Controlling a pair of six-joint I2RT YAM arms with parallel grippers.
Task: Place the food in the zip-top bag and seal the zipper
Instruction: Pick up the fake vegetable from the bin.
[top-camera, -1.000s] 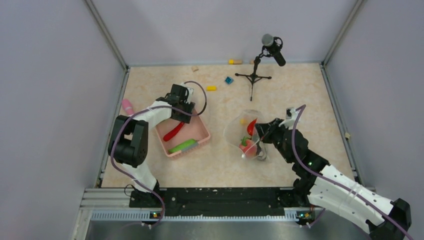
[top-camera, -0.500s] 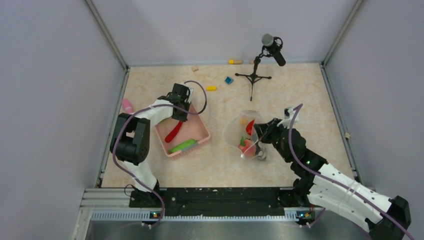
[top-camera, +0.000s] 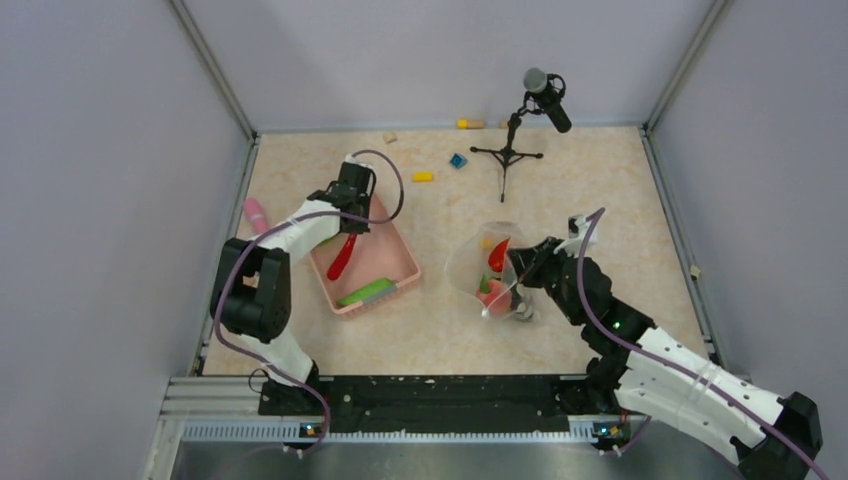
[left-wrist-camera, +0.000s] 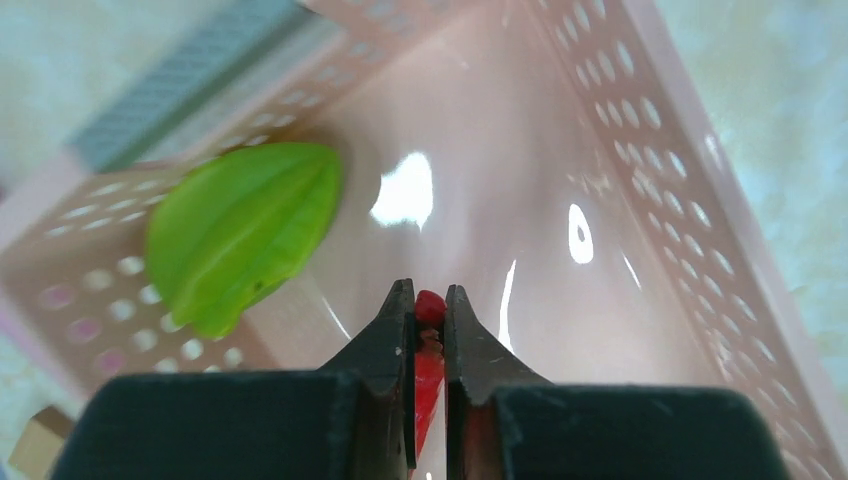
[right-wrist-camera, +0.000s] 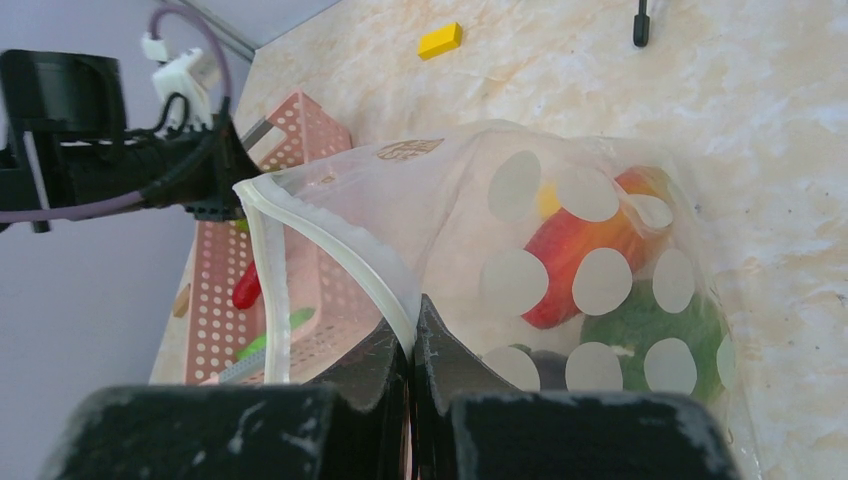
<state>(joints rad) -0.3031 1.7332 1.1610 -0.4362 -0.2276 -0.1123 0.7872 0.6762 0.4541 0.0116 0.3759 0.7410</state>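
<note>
My left gripper (left-wrist-camera: 430, 300) is shut on a red chili (left-wrist-camera: 429, 385) inside the pink basket (left-wrist-camera: 640, 130). From above, the chili (top-camera: 341, 257) hangs slanted below that gripper (top-camera: 349, 232). A long green cucumber (left-wrist-camera: 240, 230) lies at the basket's near end (top-camera: 365, 291). My right gripper (right-wrist-camera: 410, 335) is shut on the whitish zipper (right-wrist-camera: 340, 260), holding up the mouth of the clear dotted zip-top bag (right-wrist-camera: 450, 210). The mouth faces the basket. Inside the bag (top-camera: 472, 262) lie a red piece (right-wrist-camera: 580, 260), a green pepper (right-wrist-camera: 650, 330) and a yellow lemon (right-wrist-camera: 545, 200).
A microphone on a tripod (top-camera: 510, 150) stands at the back, behind the bag. A yellow block (top-camera: 422, 177) and a blue block (top-camera: 458, 160) lie behind the basket (top-camera: 398, 258). A pink stick (top-camera: 256, 212) rests by the left wall.
The left jaws have closed onto the red chili, and the left wrist has shifted slightly back and left, turning the chili steeper. The right arm has barely moved.
</note>
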